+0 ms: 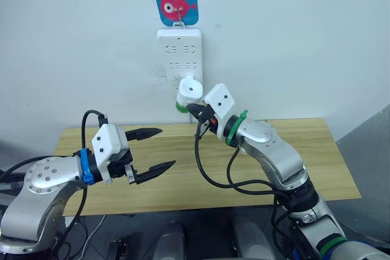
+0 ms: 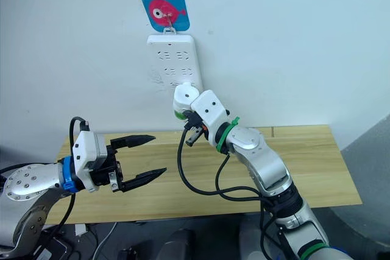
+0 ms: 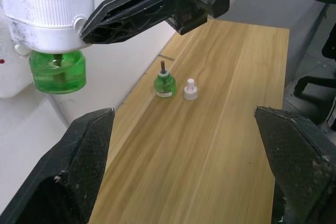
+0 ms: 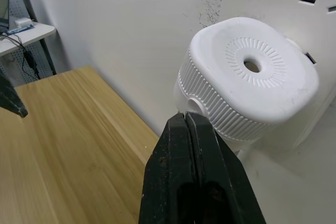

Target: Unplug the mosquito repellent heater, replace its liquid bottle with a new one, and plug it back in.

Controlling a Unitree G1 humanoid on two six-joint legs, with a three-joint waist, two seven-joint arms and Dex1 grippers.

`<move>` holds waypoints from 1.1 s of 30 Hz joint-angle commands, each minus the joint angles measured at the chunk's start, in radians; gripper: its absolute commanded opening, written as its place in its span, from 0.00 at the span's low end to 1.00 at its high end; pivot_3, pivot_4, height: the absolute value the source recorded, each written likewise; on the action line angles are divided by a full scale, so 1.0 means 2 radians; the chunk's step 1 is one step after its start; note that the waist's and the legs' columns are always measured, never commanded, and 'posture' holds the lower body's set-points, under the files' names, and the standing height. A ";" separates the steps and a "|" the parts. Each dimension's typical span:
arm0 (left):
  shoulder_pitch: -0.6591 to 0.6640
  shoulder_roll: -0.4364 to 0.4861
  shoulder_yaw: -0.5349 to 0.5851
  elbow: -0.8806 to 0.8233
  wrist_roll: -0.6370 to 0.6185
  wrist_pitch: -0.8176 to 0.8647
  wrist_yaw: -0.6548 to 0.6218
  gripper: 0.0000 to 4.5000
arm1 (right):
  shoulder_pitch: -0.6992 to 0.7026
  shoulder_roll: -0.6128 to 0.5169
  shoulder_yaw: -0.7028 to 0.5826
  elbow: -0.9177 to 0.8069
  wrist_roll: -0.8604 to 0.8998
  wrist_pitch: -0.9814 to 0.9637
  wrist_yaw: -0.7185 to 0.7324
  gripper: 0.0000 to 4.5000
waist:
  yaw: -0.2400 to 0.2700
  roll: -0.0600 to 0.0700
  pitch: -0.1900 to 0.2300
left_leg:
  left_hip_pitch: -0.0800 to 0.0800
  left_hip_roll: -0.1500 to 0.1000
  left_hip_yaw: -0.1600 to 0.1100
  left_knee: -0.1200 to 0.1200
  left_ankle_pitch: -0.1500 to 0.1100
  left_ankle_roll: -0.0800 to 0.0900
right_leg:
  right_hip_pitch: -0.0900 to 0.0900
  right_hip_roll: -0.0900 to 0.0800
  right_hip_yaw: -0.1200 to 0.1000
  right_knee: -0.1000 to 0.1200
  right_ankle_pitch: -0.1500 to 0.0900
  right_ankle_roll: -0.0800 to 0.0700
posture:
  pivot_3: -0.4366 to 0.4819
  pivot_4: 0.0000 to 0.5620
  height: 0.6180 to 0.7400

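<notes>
The mosquito repellent heater (image 1: 189,89), white and rounded with a round vent hole on top (image 4: 251,66), sits against the lower part of the wall power strip (image 1: 179,53); its prongs are hidden. A green liquid bottle (image 3: 58,72) hangs under it. My right gripper (image 4: 186,116) is shut, holding nothing, with its tips at the heater's ribbed side. My left gripper (image 1: 167,147) is open above the table's left half, well apart from the heater. Another green bottle (image 3: 164,85) with a bare wick stands on the table beside a small white cap (image 3: 190,89).
The wooden table (image 1: 304,162) stands against the white wall. A blue card with a pink fish (image 1: 175,4) hangs above the power strip. A black cable (image 1: 207,175) loops from my right wrist over the table.
</notes>
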 commanded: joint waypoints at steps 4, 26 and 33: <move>-0.007 -0.002 -0.004 -0.012 -0.011 -0.005 0.002 1.00 | -0.027 0.005 -0.061 -0.003 -0.005 0.010 -0.037 0.00 | 0.002 0.000 0.000 | 0.000 0.000 0.000 0.000 0.001 -0.001 | 0.000 0.000 0.000 0.000 0.000 0.000 | 0.41 0.29 0.95; -0.016 -0.009 -0.018 -0.006 -0.006 -0.008 0.002 1.00 | -0.044 0.057 -0.151 0.012 0.074 0.072 -0.089 0.00 | 0.002 0.000 0.000 | 0.000 0.000 -0.001 0.000 0.002 -0.001 | 0.000 0.001 -0.001 0.001 0.001 -0.002 | 0.40 0.28 0.95; -0.017 -0.012 -0.021 -0.004 -0.003 -0.011 0.001 1.00 | -0.039 0.033 -0.118 -0.020 0.094 0.086 -0.054 0.00 | 0.003 0.000 0.000 | 0.000 0.000 -0.001 0.000 0.003 -0.001 | 0.000 0.001 -0.001 0.001 0.002 -0.002 | 0.39 0.28 0.95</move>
